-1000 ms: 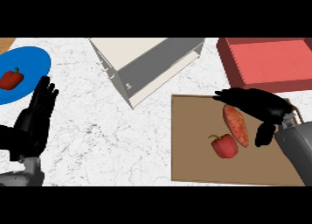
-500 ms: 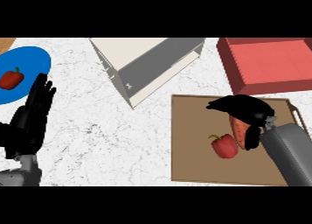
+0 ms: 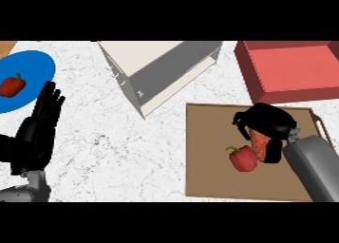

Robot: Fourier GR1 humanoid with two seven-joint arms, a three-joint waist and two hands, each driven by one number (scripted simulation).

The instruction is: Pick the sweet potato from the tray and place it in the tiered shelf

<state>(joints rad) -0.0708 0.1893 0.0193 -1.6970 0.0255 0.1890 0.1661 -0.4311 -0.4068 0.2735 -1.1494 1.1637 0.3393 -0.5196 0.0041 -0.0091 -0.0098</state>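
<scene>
White desk: we see right hand curled round sweet potato on tray; left hand open, resting at left.

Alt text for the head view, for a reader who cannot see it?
The right hand curls over the sweet potato on the brown tray, beside a red pepper. The tiered shelf stands farther back, and the left hand rests open at the left edge.

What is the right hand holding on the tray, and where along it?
The right hand curls over the sweet potato, covering its upper end. The left hand holds nothing.
</scene>
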